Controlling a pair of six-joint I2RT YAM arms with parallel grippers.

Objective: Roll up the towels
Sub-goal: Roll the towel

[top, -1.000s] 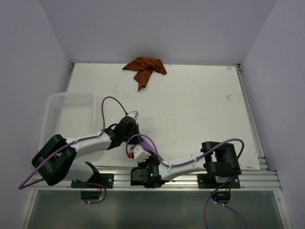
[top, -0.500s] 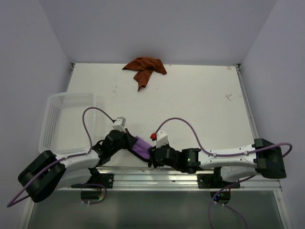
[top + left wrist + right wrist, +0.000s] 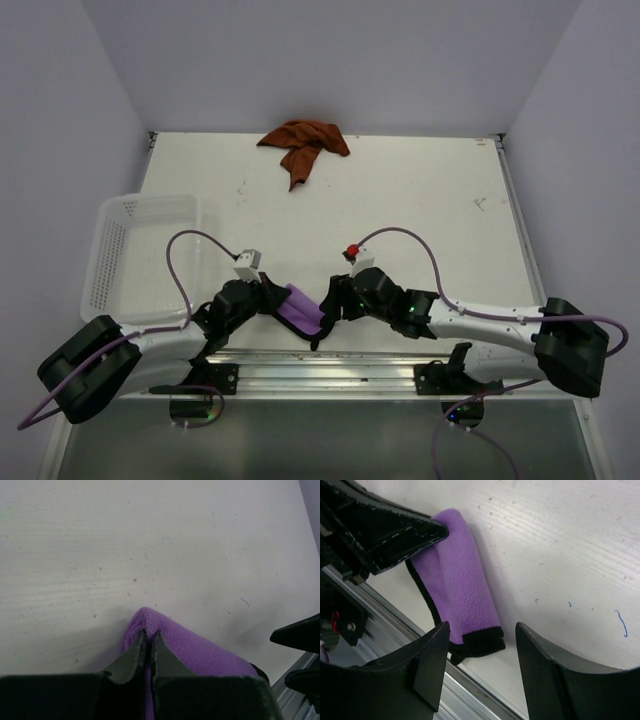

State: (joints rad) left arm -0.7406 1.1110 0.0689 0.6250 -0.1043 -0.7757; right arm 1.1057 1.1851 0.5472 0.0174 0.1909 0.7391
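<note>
Left gripper (image 3: 148, 632): jaws pinched together on far end of purple towel (image 3: 462, 595), thin fold of fabric caught between tips.

Right gripper (image 3: 482, 627): I see jaws spread wide, straddling towel's near, black-edged end; nothing held.

Purple towel lies as narrow folded strip at table's (image 3: 420, 220) near edge, beside metal rail (image 3: 410, 630).

Orange towel (image 3: 305, 143) crumpled at far edge, well apart.

White basket (image 3: 125, 210) at left.

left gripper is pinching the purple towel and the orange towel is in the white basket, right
No: the orange towel is not in the white basket; the top external view shows it crumpled at the far edge of the table. The left gripper is pinching the purple towel.
</note>
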